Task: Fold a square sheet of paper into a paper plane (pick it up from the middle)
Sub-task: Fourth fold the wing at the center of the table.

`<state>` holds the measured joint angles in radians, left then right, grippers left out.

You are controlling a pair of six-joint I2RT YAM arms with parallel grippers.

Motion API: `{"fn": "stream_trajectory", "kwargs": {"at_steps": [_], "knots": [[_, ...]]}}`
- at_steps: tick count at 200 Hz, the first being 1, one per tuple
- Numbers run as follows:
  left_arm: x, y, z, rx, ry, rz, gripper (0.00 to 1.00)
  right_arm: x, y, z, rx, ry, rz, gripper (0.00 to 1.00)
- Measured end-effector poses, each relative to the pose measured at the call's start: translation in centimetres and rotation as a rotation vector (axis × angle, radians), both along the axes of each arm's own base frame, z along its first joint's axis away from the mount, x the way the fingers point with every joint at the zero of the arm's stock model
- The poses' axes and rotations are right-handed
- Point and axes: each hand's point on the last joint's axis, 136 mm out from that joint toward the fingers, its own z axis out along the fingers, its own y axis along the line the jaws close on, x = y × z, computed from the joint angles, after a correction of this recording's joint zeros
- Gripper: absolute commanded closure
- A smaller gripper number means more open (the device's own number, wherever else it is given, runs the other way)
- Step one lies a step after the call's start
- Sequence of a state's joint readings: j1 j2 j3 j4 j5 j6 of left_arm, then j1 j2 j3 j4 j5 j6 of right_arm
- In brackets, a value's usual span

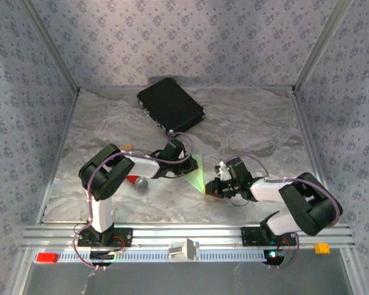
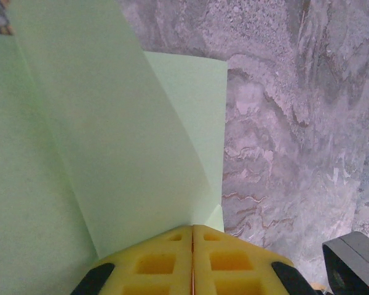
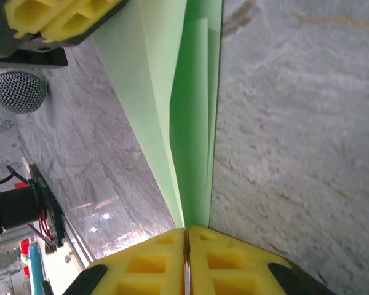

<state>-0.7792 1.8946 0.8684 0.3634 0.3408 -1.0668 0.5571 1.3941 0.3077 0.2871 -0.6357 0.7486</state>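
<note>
Two pincers on one sheet. The left gripper [image 2: 192, 230] is clenched, yellow pads [image 2: 154, 264] flush together, pinching the thin light-green creased sheet of paper [image 2: 111, 153] at a folded corner. (A)

And the right gripper [image 3: 186, 232]? (B)

Still slightly open, around the layered edge at the sheet's near right end. Paper is between them mid-table, nearer than the black rectangular case [image 1: 170, 104] and right of the red-handled tool with grey mesh head [image 1: 137, 182]. (A)

Advice for the crease? (B)

Judgement only: keep layers aligned, tension even between both grips, and lay the sheet flat before pressing. An uneven pull risks a skewed or torn fold. (A)
</note>
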Motion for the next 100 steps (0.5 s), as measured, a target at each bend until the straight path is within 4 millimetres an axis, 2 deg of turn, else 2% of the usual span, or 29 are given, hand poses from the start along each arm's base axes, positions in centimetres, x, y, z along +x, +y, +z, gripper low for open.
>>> {"fn": "stream_trajectory", "kwargs": {"at_steps": [38,100], "knots": [[-0.1,0.0,0.0,-0.002,0.002,-0.003,0.92,-0.4,-0.2,-0.2,-0.01,0.007,-0.002,0.93],[-0.1,0.0,0.0,-0.002,0.002,-0.004,0.92,-0.9,-1.1,0.7,-0.047,0.016,-0.023,0.85]]}}
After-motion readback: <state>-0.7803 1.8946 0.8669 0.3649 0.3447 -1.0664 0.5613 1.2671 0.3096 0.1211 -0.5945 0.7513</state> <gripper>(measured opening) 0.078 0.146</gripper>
